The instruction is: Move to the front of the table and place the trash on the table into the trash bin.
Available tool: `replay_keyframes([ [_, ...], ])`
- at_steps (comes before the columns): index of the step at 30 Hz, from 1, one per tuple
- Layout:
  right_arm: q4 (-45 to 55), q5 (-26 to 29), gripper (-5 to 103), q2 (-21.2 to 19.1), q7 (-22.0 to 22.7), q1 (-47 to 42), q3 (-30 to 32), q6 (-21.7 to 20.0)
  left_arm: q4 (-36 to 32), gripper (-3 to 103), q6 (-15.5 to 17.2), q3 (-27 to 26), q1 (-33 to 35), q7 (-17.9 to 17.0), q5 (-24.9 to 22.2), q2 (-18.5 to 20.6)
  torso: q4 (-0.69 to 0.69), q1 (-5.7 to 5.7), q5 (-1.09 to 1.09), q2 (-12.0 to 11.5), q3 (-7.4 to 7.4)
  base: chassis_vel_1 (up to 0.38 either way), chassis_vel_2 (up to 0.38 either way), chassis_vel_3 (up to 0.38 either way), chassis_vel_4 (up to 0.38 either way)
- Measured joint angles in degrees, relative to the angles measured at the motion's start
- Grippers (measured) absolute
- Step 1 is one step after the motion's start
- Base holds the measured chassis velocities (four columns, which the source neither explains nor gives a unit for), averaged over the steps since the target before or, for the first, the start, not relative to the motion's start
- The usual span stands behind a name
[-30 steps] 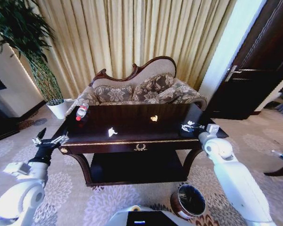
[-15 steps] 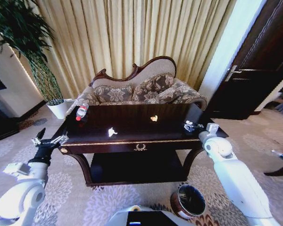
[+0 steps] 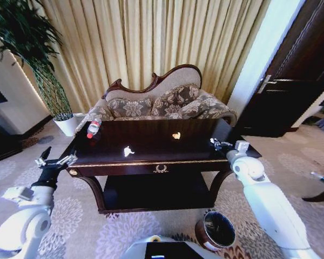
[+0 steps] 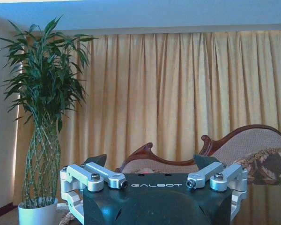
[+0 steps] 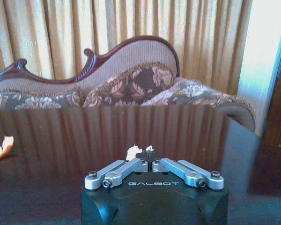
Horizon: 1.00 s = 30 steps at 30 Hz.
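A: Two grippers: how do they stand?
B: Right gripper [image 5: 148, 157] sits at four o'clock on the long dark glossy wooden table [image 3: 151, 141], fingers pinched together on a crumpled white paper bit [image 5: 131, 151]. Left gripper [image 3: 55, 159] hovers spread apart off the nine o'clock end.
A: And the bin?
B: Round coppery metal trash bin [image 3: 215, 230] stands on the carpet at five o'clock

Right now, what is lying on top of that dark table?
On the table: a bottle at the far left corner, a white paper bit and a yellowish scrap. The right claw is shut on another white bit, mostly hidden.
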Motion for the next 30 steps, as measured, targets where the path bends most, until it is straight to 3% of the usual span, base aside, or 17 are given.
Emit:
replay_keyframes([
  [8,4.99,2.01,0,-1.15,1.68,-2.17,3.08,1.05,0.02,100,-0.25,0.31,-0.23,0.22,0.02,-0.18,0.01,0.0,0.0,0.0,0.0,0.0,0.0,0.0,0.0],
  [15,11.22,1.1,0,-2.61,1.62,-9.75,8.82,3.51,0.12,100,-0.38,0.2,-0.69,0.24,-0.56,0.12,-0.01,0.0,0.0,0.0,0.0,0.0,0.0,0.0,0.0],
  [23,17.25,0.32,0,0.63,4.62,-13.79,9.63,8.93,1.42,100,0.05,0.01,-2.36,0.1,-2.39,2.23,0.01,-0.01,0.0,0.0,0.0,0.0,0.0,0.0,0.0],
  [30,19.92,0.01,0,2.66,4.43,-15.89,10.11,10.45,1.57,100,0.56,-0.06,-2.4,-0.02,-3.47,2.66,0.0,-0.01,-0.01,0.0,0.0,0.0,0.0,0.0,0.0],
])
